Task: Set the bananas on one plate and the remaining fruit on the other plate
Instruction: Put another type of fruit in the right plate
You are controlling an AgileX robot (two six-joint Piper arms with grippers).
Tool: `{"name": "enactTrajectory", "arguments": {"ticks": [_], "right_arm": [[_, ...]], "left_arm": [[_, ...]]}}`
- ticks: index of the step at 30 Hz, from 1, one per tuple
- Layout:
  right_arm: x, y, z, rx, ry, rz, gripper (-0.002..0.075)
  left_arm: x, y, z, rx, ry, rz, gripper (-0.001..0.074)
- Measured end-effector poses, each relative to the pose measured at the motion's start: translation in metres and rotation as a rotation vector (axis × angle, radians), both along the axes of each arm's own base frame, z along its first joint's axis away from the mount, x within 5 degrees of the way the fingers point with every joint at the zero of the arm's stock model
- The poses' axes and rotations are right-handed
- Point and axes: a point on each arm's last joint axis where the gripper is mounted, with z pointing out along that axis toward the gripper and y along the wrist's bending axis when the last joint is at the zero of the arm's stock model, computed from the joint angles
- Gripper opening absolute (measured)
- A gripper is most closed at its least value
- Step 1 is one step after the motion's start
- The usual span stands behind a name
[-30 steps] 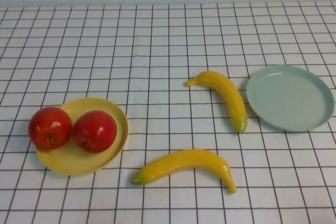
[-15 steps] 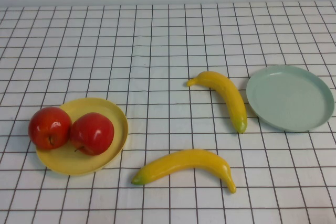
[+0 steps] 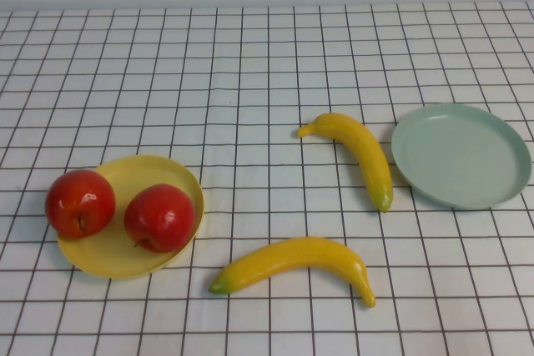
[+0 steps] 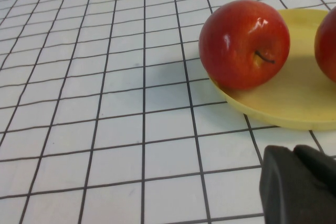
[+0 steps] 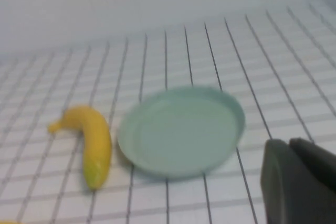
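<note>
While both red apples already sit on the yellow plate [image 3: 125,258], one apple [image 3: 80,203] overhangs its left rim and the other apple [image 3: 160,218] rests nearer its right edge, so we judge the fruit half of the sorting done. The two bananas lie on the checked surface [image 3: 250,64]: the upper banana [image 3: 357,154] is just beside the pale green plate [image 3: 461,154], the lower banana [image 3: 294,263] lies between the two plates, nearer us. The green plate holds nothing, so we take the bananas as the work left, and the upper one looks the easier reach for our right arm.

Neither arm shows in the high view. Our left claw [image 4: 299,184] hangs low beside the yellow plate; our right claw [image 5: 298,179] hovers near the green plate. Only a dark corner of each shows, but both are shut and empty.
</note>
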Motion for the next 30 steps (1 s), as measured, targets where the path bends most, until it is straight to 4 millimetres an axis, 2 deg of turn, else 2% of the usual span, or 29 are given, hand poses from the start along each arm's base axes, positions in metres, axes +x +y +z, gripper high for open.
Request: {"name": "enactTrajectory", "arguments": {"ticks": [4, 7, 10, 15, 19, 24, 27, 30], "right_arm": [[-0.021, 0.001, 0.063, -0.001, -0.077, 0.011, -0.0015], [-0.022, 0.002, 0.083, 0.007, 0.012, 0.028, -0.0015], [-0.006, 0.004, 0.085, 0.030, 0.122, 0.043, -0.0015], [0.039, 0.013, 0.070, 0.000, 0.376, 0.141, -0.0015], [0.071, 0.027, 0.063, -0.097, 0.576, 0.361, -0.0015], [0.111, 0.049, 0.081, -0.264, 0.729, 0.652, -0.0003], [0.137, 0.071, 0.084, -0.373, 0.792, 0.779, 0.0066], [0.159, 0.099, 0.082, -0.482, 0.803, 0.872, 0.0227]], "left_arm": [[0.000, 0.000, 0.000, 0.000, 0.000, 0.000, -0.0002], [0.000, 0.000, 0.000, 0.001, 0.000, 0.000, -0.0002], [0.000, 0.000, 0.000, 0.002, 0.000, -0.001, -0.0003], [0.000, 0.000, 0.000, 0.002, 0.000, -0.001, -0.0003], [0.000, 0.000, 0.000, 0.002, 0.000, -0.001, -0.0003], [0.000, 0.000, 0.000, 0.002, 0.000, -0.001, -0.0003], [0.000, 0.000, 0.000, 0.002, 0.000, -0.001, -0.0003], [0.000, 0.000, 0.000, 0.002, 0.000, -0.001, -0.0003]]}}
